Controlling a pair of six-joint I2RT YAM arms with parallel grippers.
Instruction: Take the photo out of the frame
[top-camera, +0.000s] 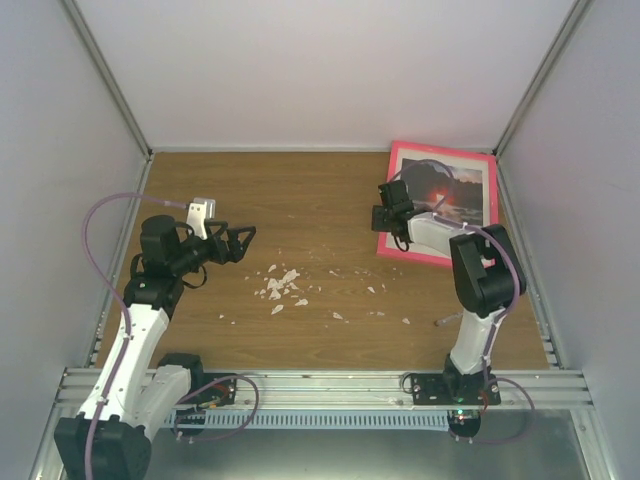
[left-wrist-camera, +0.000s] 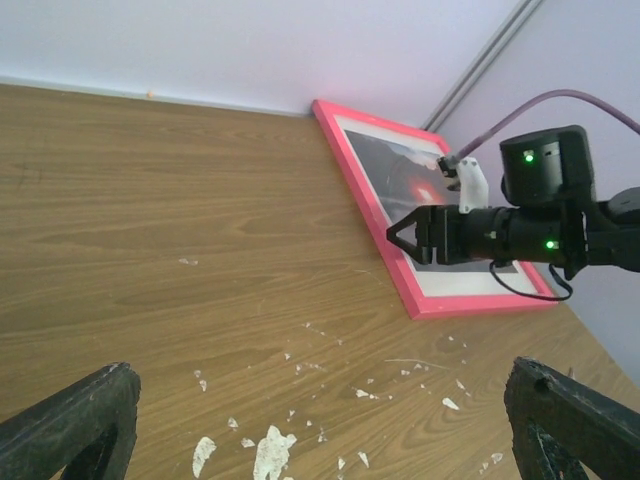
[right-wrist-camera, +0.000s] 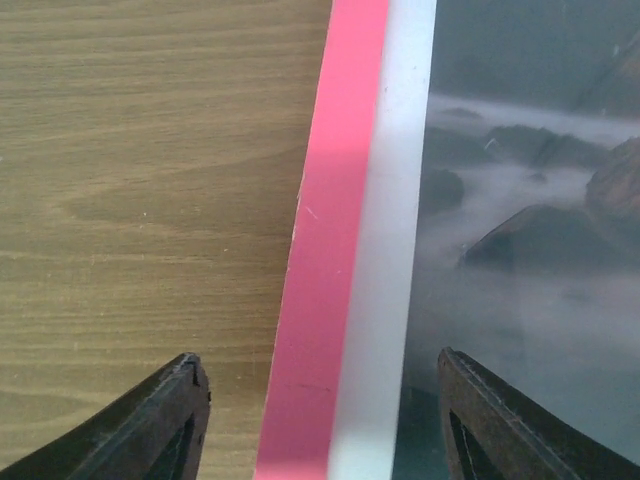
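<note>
The right end effector (right-wrist-camera: 320, 362) has its two dark fingers spread, poised over the left border of the frame (right-wrist-camera: 330, 250): one fingertip sits over bare wood, the other over the photo (right-wrist-camera: 520, 280). The pink-red frame lies flat and face up in the far right corner of the desk (top-camera: 300, 200). The seascape photo is still inside it, edged by a white mat (right-wrist-camera: 395, 250). The left end effector (left-wrist-camera: 322, 372) hovers wide open above the left side of the desk, well apart from the frame. Small white scraps (top-camera: 280, 285) are scattered on the wood between the two arms.
</note>
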